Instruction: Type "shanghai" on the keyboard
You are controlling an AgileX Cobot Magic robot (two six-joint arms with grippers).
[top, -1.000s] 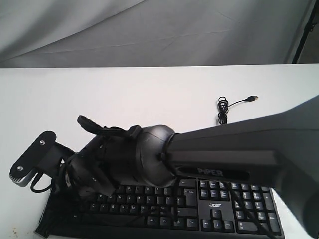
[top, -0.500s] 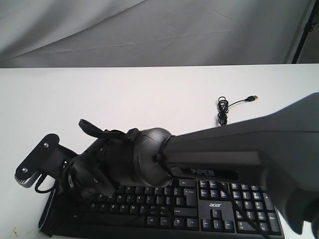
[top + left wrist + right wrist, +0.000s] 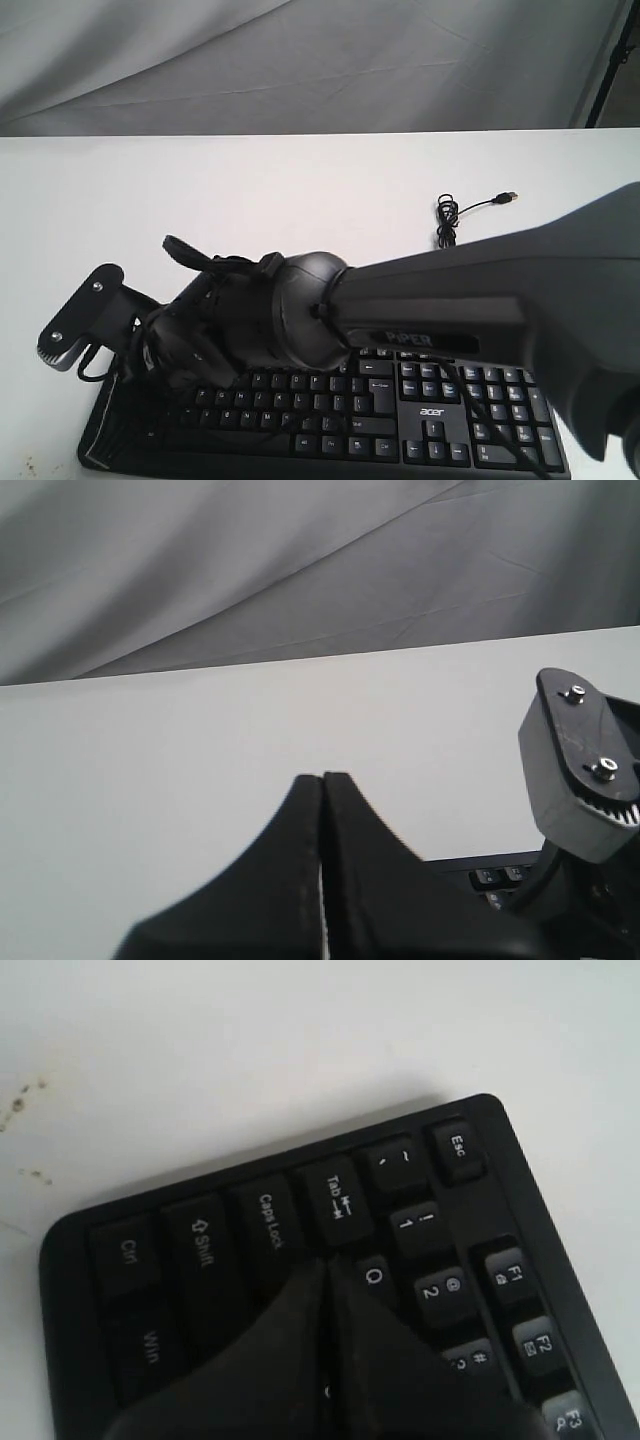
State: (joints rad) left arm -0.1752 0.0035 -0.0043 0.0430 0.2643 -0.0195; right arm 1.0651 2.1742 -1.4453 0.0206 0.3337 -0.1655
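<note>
The black keyboard (image 3: 430, 412) lies along the table's near edge, with white legends and an acer logo. My right arm reaches across it from the right to its left end. The right gripper (image 3: 328, 1265) is shut with nothing held. Its tips hover low over the keyboard (image 3: 200, 1240), where Tab, Caps Lock and Q meet, hiding the keys beneath. Whether they touch a key I cannot tell. In the exterior view the arm's body hides those tips. The left gripper (image 3: 322, 778) is shut and empty over bare table beside the keyboard's corner (image 3: 495, 876).
The keyboard's thin black USB cable (image 3: 447, 218) lies coiled on the white table behind the number pad, its plug (image 3: 510, 197) pointing right. The right arm's grey camera bracket (image 3: 75, 318) juts out past the keyboard's left end. A grey cloth hangs behind the table.
The right arm's wrist and its bracket have shifted slightly to the right and up over the keyboard's left end. The keyboard and cable stay put.
</note>
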